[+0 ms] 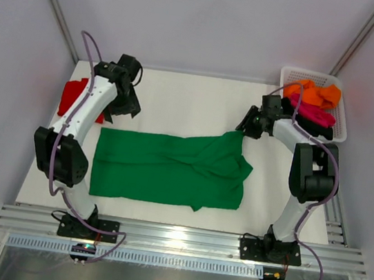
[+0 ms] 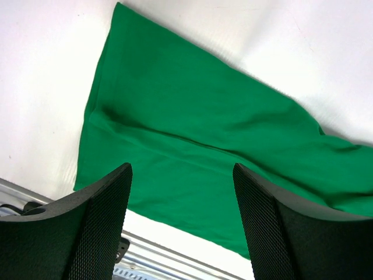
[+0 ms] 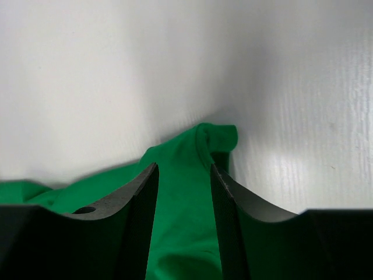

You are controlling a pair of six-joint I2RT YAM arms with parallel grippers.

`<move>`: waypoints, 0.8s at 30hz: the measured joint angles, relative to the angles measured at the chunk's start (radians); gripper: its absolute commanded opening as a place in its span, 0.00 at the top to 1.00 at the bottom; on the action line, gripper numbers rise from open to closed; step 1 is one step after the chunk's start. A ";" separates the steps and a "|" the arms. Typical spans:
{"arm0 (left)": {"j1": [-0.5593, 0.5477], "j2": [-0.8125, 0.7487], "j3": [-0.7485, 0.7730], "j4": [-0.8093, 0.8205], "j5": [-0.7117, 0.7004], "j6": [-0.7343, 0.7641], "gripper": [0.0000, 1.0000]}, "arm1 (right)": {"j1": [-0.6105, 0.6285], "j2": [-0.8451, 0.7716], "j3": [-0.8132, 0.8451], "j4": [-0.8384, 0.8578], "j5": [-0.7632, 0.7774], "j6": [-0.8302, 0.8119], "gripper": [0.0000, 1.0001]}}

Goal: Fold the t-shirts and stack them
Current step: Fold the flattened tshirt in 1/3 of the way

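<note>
A bright green t-shirt (image 1: 169,169) lies spread flat in the middle of the table. My left gripper (image 1: 126,104) hovers above its far left corner. In the left wrist view the left gripper (image 2: 180,170) is wide open and empty over the green t-shirt (image 2: 192,122). My right gripper (image 1: 244,128) is at the shirt's far right corner, which peaks up toward it. In the right wrist view the right gripper (image 3: 182,169) is partly open, its jaws on either side of the green cloth (image 3: 183,204). A red t-shirt (image 1: 75,95) lies folded at the far left.
A white mesh basket (image 1: 341,109) at the far right corner holds an orange shirt (image 1: 313,94), a magenta shirt (image 1: 310,113) and some black cloth. The metal rail (image 1: 180,240) runs along the near edge of the table.
</note>
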 measured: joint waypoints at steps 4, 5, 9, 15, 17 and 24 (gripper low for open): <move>0.000 -0.009 0.007 -0.011 -0.014 0.002 0.27 | 0.000 0.000 0.026 -0.055 0.039 -0.014 0.55; 0.000 -0.010 0.011 -0.014 -0.018 0.002 0.27 | 0.000 0.000 0.026 -0.061 0.038 -0.016 0.55; 0.000 -0.015 0.026 -0.019 -0.028 0.003 0.27 | 0.004 -0.011 0.017 -0.065 0.000 -0.029 0.55; 0.000 -0.017 0.025 -0.019 -0.028 0.004 0.27 | 0.038 -0.167 -0.026 -0.058 -0.093 -0.063 0.54; 0.000 -0.017 0.021 -0.018 -0.024 0.004 0.27 | 0.057 -0.222 -0.023 -0.053 -0.119 -0.072 0.54; 0.000 -0.017 0.012 -0.018 -0.014 0.003 0.27 | 0.165 -0.235 -0.056 -0.043 -0.121 -0.095 0.54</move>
